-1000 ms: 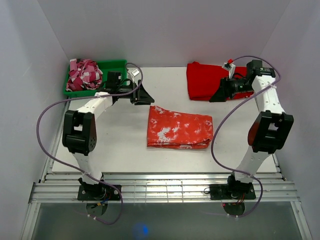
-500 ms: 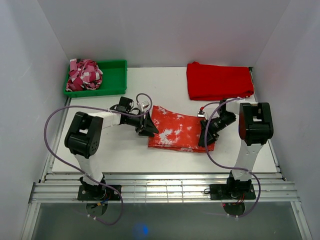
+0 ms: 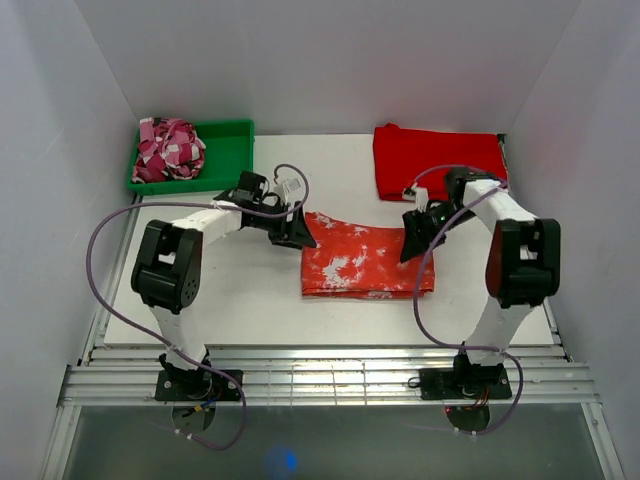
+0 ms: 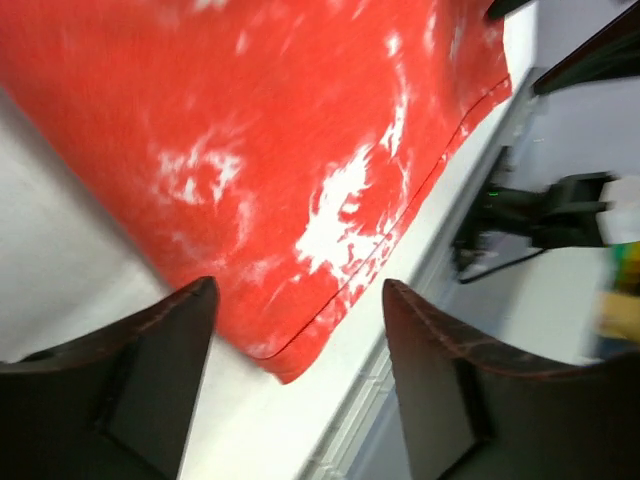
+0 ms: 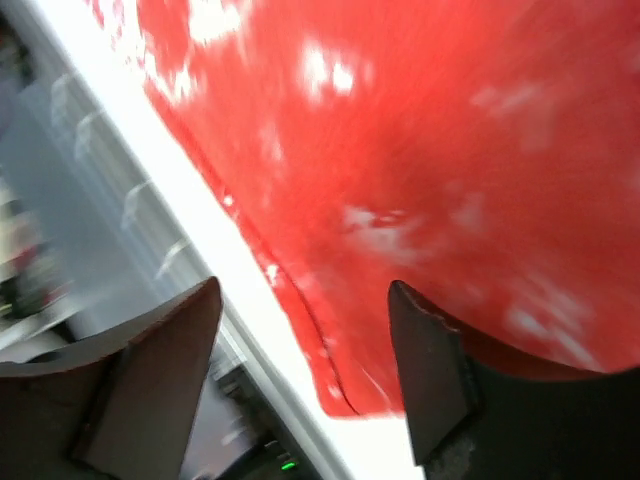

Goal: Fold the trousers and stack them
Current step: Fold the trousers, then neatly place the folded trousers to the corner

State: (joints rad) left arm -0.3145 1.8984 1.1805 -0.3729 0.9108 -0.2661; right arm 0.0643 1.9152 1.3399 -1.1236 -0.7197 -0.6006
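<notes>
Lying folded mid-worktop, the trousers have the left hand spread at their 10 o'clock corner and the right hand spread at 2 o'clock.

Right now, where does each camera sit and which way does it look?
Top camera: above and behind the arms, looks down at the table, trousers, both arms, left claw and right claw.
Left wrist camera: rides the left arm, looks between its open claw's fingers at a trousers corner.
Right wrist camera: rides the right arm, looks between its open fingers at a trousers edge.
Shared: all three see the trousers.
</notes>
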